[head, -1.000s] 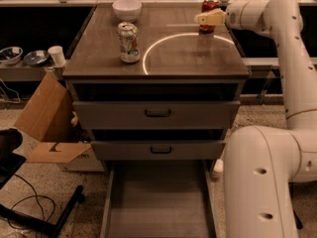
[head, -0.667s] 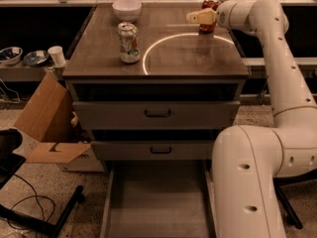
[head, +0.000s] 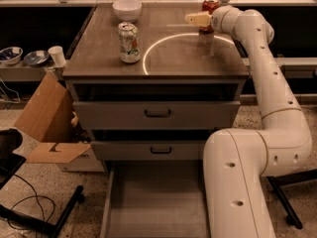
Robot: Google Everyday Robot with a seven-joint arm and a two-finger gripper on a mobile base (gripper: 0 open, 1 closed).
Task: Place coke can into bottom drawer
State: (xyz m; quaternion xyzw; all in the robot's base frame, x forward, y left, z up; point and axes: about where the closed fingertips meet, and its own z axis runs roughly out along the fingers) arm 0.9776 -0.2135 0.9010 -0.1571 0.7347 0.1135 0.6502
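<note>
Landmark: cabinet. On its top: bowl rear-left, other can just in front of the bowl, coke can rear-right. Gripper over the top's rear-right, just beside the coke can. Bottom drawer open at the cabinet's front base. Cardboard box on the floor left of the cabinet.

The gripper hangs at the far right of the cabinet top, just beside the coke can; the white can and bowl stand well apart to the left; the bottom drawer is pulled out, open from above; the robot's arm covers its right edge; a cardboard box flanks its left.
</note>
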